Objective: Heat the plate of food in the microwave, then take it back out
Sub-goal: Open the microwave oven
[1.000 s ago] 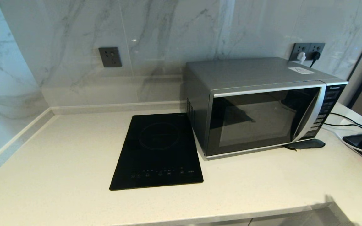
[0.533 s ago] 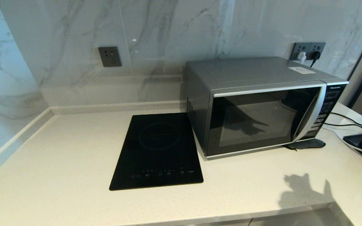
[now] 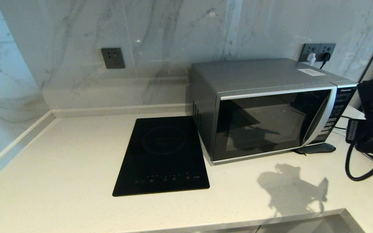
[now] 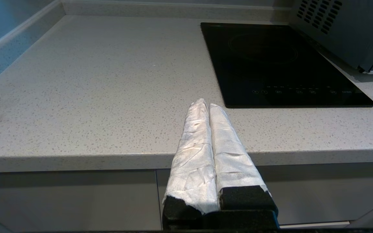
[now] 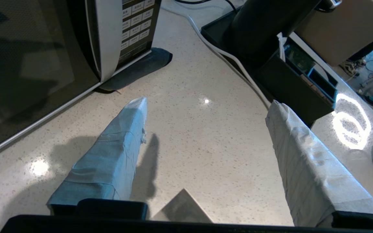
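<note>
The microwave stands at the back right of the counter, its dark glass door shut. No plate of food shows in any view. My right arm hangs at the right edge of the head view, level with the button panel. In its wrist view my right gripper is open and empty above bare counter, just in front of and right of the curved door handle. My left gripper is shut and empty, held low at the counter's front edge, left of the microwave's vented side.
A flat black induction hob lies left of the microwave. A dark pad sits under its front right corner. Cables and a black appliance crowd the counter's right end. Wall sockets are behind.
My right arm has come down into the head view at the right edge. Its shadow has slid across the counter toward the microwave. The door stays shut.
</note>
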